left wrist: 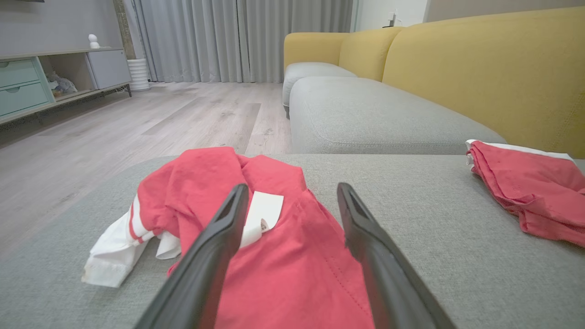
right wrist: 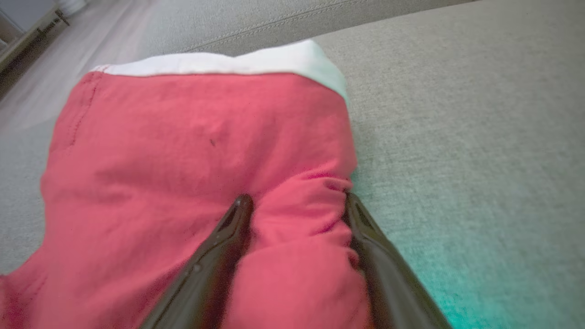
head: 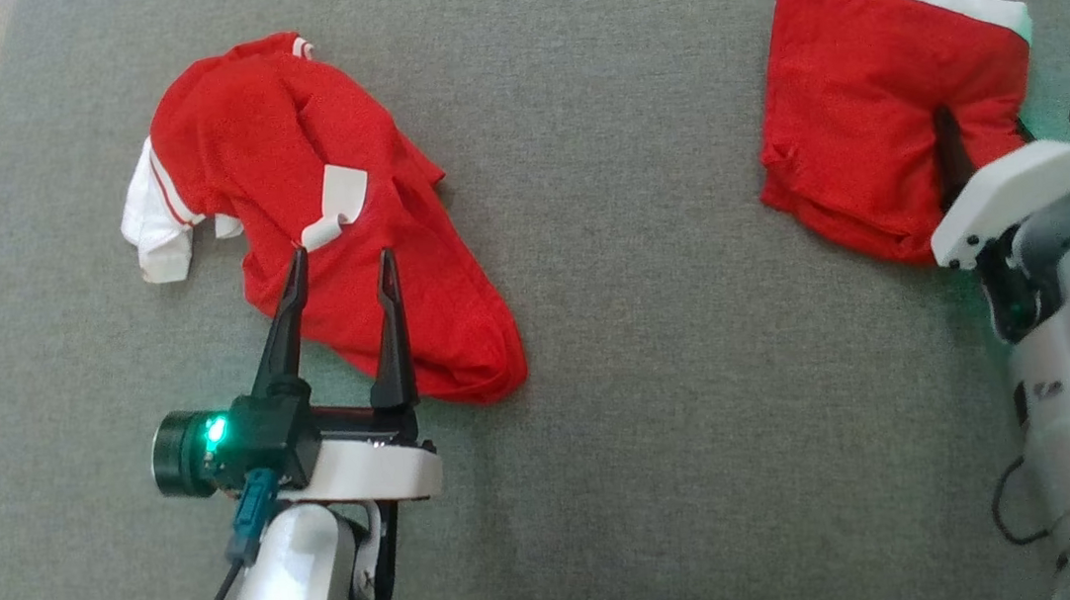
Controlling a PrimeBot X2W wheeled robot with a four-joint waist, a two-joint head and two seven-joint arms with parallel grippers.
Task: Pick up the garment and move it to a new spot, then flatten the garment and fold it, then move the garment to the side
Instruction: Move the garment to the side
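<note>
On the grey woven cushion (head: pixel 685 403), a soft red crumpled garment (head: pixel 280 148) with a white cuff and label lies at 10 o'clock. The left gripper (head: pixel 342 257), spread and empty, points over its 6 o'clock end. At 2 o'clock, the squarish, white-banded folded garment (head: pixel 863 106) bulges between the released, wide-apart fingers of the right gripper (right wrist: pixel 297 201).

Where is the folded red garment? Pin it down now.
The folded red garment lies at the head view's upper right on the grey cushion, the open right gripper over its near edge.
</note>
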